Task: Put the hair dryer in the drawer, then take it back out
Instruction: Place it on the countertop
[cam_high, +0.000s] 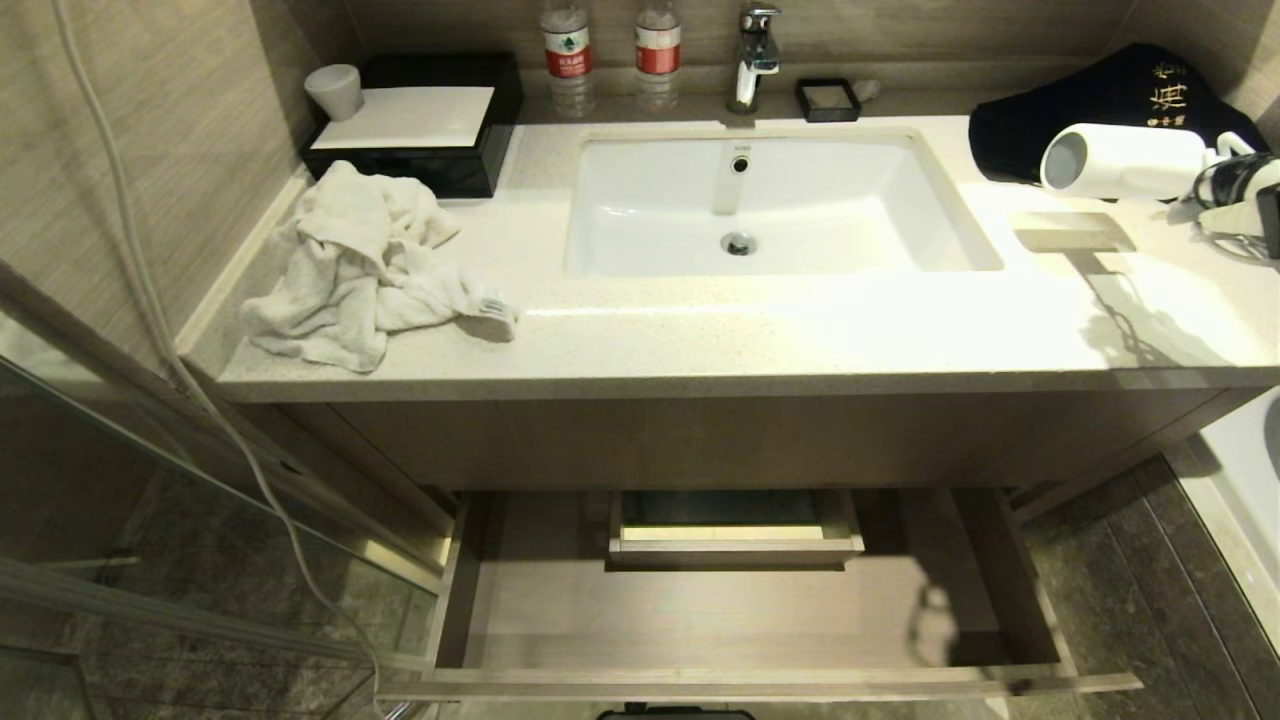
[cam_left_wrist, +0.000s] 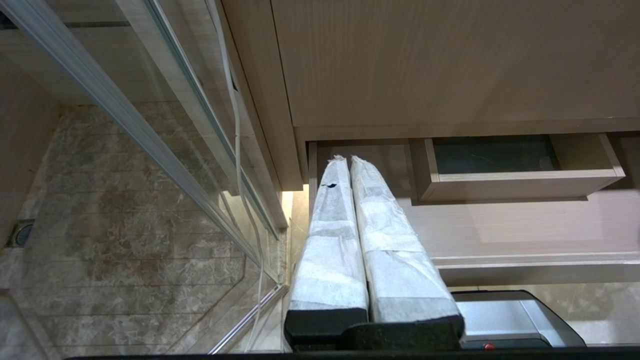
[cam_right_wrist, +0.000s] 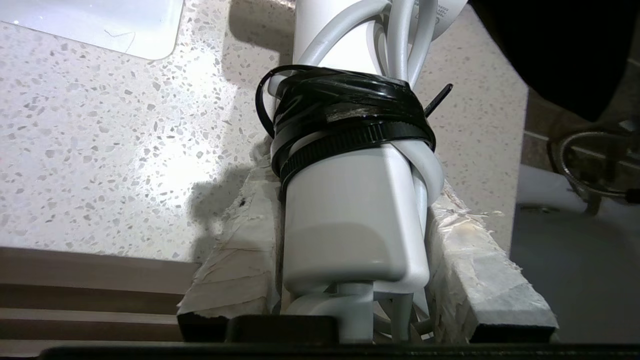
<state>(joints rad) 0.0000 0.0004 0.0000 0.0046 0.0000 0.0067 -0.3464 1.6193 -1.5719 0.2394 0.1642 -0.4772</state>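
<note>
The hair dryer (cam_high: 1125, 160) is held above the right end of the worktop (cam_high: 760, 330), near its back right corner, barrel level and pointing toward the sink (cam_high: 770, 200), just in front of a black cloth bag (cam_high: 1110, 100). The right gripper (cam_right_wrist: 350, 240) has it by the handle: its taped fingers (cam_right_wrist: 470, 260) stand partway apart, pressed on either side of the white handle, where the cord is bundled against it with black tape and a cable tie. Gripping there likely keeps the loose cord from trailing and leaves the barrel free to go down first. Below the worktop's front edge the drawer (cam_high: 740, 610) stands pulled fully out, its wide wooden floor bare; I judge setting the dryer down on the worktop's right end is the step in hand. The left gripper (cam_left_wrist: 350, 165) hangs parked low beside the drawer's left front corner, its fingers pressed together and holding nothing. A white towel (cam_high: 360, 265) lies crumpled at the worktop's left end, well apart.
</note>
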